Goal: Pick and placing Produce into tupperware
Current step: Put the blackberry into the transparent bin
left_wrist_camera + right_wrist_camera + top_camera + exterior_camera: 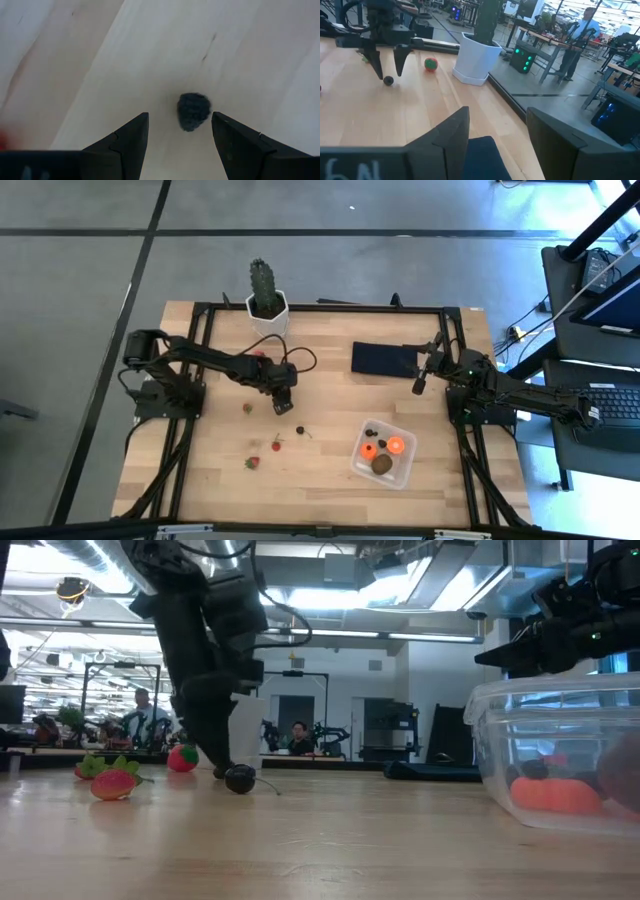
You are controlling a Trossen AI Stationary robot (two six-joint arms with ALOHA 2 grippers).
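The wooden bench (330, 480) is offering open room all round. The left gripper (283, 402) is hanging open-fingered over a dark berry (193, 111); the round berry is risking rolling away, likely if one finger nudges it. The tupperware (384, 452) is sitting at four o'clock from it. The right gripper (419, 383) is waiting, fingers apart, over the black mat (382, 359).

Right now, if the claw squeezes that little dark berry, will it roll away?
It might. The berry looks round and bumpy, so a one-sided nudge could roll it on the smooth table. It sits between the left gripper's open fingers, so an even squeeze should trap it. It looks tiny, probably very light.
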